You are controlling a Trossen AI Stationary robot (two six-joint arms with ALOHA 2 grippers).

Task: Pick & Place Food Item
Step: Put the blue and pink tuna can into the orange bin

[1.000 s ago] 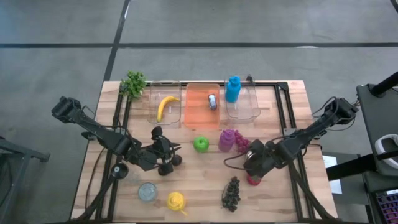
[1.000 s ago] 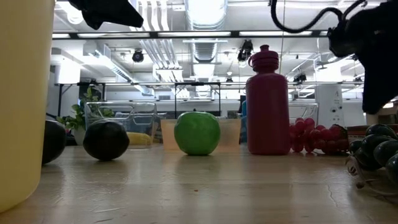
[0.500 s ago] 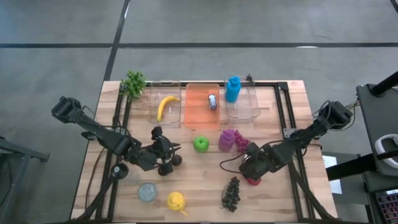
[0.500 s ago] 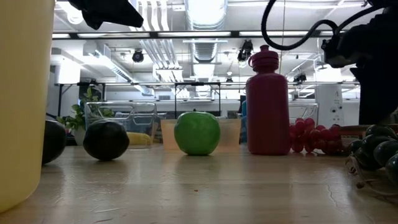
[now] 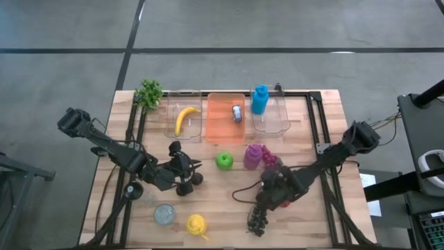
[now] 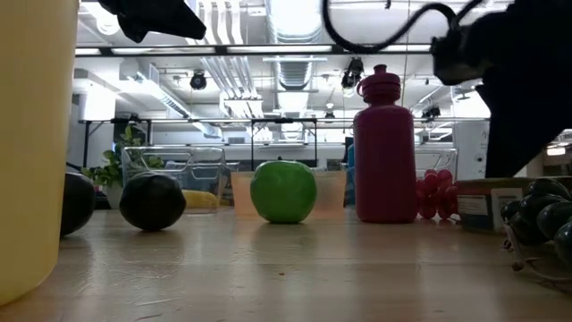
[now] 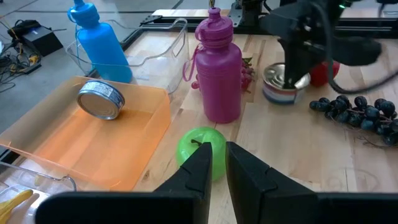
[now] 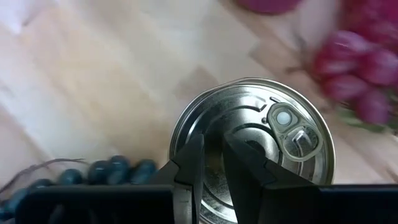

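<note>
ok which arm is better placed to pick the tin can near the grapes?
Right. The right gripper hangs directly over the tin can, fingers nearly shut. The left gripper sits across the table, nearer the green apple.

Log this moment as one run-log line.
left gripper: shut, hovering near green apple | right gripper: shut, above tin can, beside dark grapes | can not gripped

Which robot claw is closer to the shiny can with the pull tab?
The right claw: it hangs right over the can, nearly shut. The left claw is far off across the table, by the green apple.
</note>
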